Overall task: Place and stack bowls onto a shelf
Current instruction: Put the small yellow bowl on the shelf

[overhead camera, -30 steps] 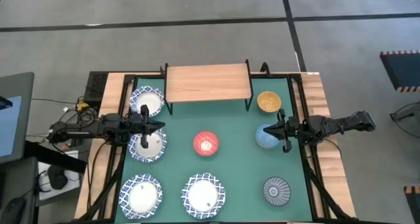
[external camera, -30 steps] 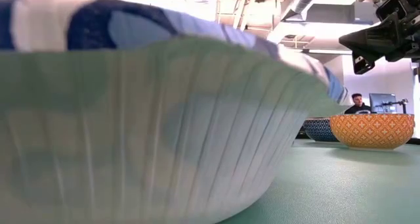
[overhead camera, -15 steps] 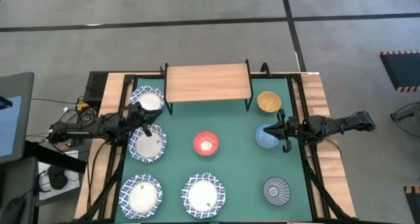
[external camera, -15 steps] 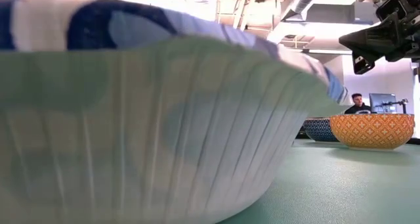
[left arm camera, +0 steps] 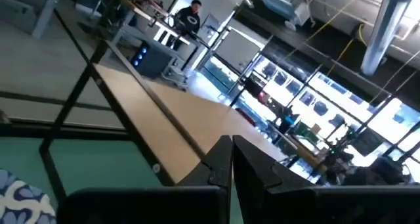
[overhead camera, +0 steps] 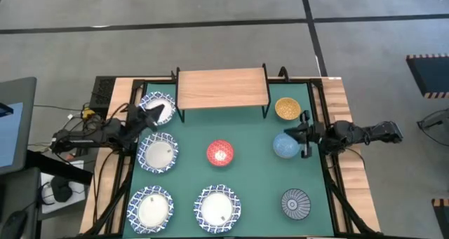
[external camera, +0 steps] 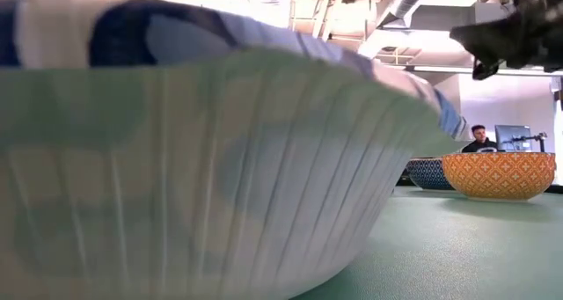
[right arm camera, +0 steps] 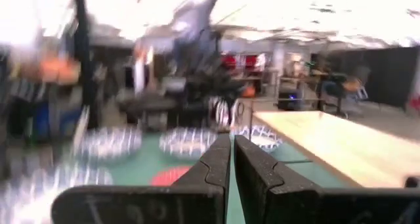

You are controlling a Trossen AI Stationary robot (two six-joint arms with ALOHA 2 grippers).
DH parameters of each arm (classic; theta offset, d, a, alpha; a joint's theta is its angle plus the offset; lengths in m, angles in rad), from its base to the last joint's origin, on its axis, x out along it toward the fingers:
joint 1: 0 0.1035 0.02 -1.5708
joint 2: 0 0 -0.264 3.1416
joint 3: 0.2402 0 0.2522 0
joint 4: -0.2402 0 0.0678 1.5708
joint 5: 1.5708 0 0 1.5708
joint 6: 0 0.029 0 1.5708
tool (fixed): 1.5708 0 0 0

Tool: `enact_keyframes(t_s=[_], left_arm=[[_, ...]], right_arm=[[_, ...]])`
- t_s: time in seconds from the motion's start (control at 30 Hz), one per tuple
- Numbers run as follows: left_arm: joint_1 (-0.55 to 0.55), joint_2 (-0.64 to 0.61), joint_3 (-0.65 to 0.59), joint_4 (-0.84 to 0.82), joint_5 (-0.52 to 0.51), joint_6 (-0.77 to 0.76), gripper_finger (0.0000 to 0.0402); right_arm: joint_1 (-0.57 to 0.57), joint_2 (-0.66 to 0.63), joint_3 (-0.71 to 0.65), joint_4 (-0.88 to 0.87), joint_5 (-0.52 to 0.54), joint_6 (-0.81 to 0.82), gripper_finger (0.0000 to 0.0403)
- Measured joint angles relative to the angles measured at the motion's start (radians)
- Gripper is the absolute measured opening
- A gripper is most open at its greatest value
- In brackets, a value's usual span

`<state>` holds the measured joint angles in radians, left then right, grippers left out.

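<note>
The left gripper (overhead camera: 158, 113), fingers pinched together on nothing, has swung up from the lattice bowl (overhead camera: 157, 154) to the one beside the shelf (overhead camera: 222, 87) – so nothing is stacked yet. The right gripper (overhead camera: 303, 133), also pinched together and empty, still hovers by the pale blue bowl (overhead camera: 283, 146) (all 8 bowls I can see sit on the mat). No words or labels can be read.

Shelf (overhead camera: 222, 87): pale, matt wooden plank on thin black metal legs. Mat (overhead camera: 252, 183): matt green, smooth. Nearest blue-latticed bowl (external camera: 202, 159): glossy glazed ceramic, ribbed outside. Orange-yellow bowl (external camera: 498, 175): glossy, finely patterned.
</note>
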<state>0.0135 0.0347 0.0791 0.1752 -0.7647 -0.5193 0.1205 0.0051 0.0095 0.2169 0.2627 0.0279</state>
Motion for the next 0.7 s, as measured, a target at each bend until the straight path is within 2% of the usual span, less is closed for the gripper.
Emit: enact_keyframes(t_s=[0.13, 0.2, 0.37, 0.43, 0.5, 0.6, 0.7], left_arm=[[-0.007, 0.086, 0.050, 0.006, -0.001, -0.079, 0.0000], [-0.008, 0.157, 0.081, 0.002, 0.000, -0.083, 0.0000], [0.008, 0.362, 0.171, 0.006, -0.008, -0.082, 0.0000], [0.032, 0.437, 0.210, 0.021, 0.001, -0.081, 0.0000], [0.064, 0.493, 0.256, 0.022, 0.056, -0.064, 0.0000], [0.123, 0.569, 0.329, 0.022, 0.149, 0.006, 0.0000], [0.178, 0.636, 0.409, 0.016, 0.214, 0.072, 0.0001]], right_arm=[[-0.094, 0.001, 0.003, -0.003, 0.173, 0.331, 0.0048], [-0.152, 0.002, 0.004, -0.002, 0.218, 0.431, 0.0048], [-0.273, 0.015, 0.045, -0.012, 0.133, 0.369, 0.0048], [-0.309, 0.058, 0.093, -0.010, 0.139, 0.312, 0.0048], [-0.347, 0.112, 0.151, -0.040, 0.205, 0.296, 0.0048], [-0.414, 0.216, 0.243, -0.174, 0.293, 0.295, 0.0048], [-0.502, 0.348, 0.329, -0.360, 0.265, 0.308, 0.0048]])
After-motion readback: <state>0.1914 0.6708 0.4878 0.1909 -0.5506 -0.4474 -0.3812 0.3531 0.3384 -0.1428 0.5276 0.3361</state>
